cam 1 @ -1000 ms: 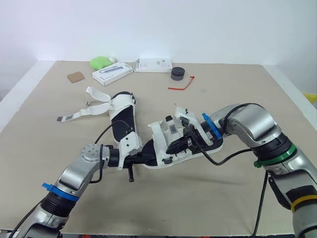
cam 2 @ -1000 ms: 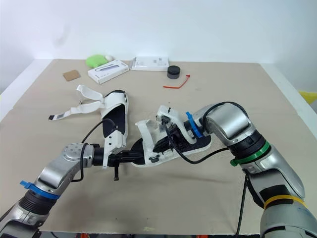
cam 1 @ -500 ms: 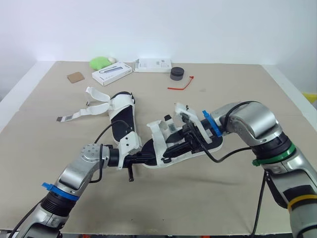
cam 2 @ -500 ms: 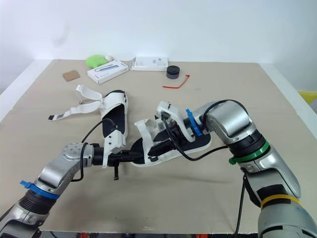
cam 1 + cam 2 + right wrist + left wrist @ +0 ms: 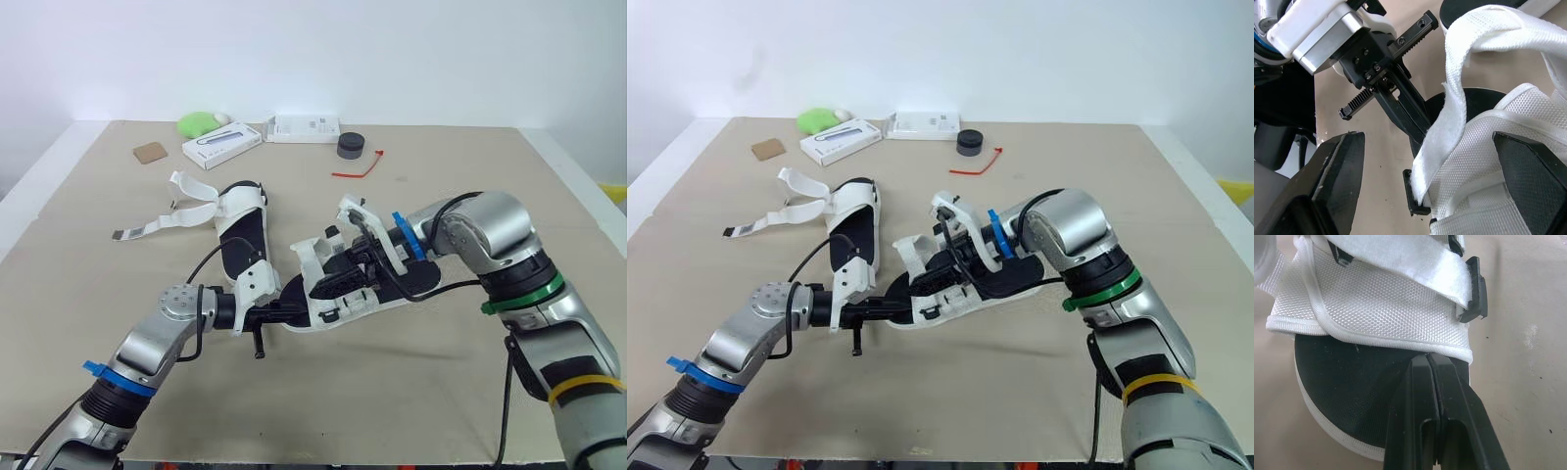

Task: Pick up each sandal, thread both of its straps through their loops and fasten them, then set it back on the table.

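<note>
— Sandal (image 5: 343,292) is just right of centre in the head view, low over the table (image 5: 470,176). I can't tell whether it touches. The other sandal (image 5: 242,220) lies up and left of it with its straps trailing loose.

— How are the grippers set?

— My left gripper (image 5: 1427,358) is shut on nothing over the sole (image 5: 1347,377), fingers together. My right gripper (image 5: 1437,166) is spread wide. A white strap (image 5: 1452,117) hangs between its fingers, but nothing is clamped.

— How will it handle?

— Light, I'd say. The sole looks stiff enough to carry from one edge, so a hold there should do. The mesh and strap are floppy and will fold or twist. I'd take the strap near its tip, flat across the pads. The fastening face will likely snag on the mesh if it brushes it.

— What can't you see?

— My right forearm covers the sandal's front in the head views. The black loop (image 5: 1475,293) shows beside the strap end in the left wrist view, but I can't tell whether anything is threaded through. The strap's far end is cut off at the edge of the right wrist view.
</note>
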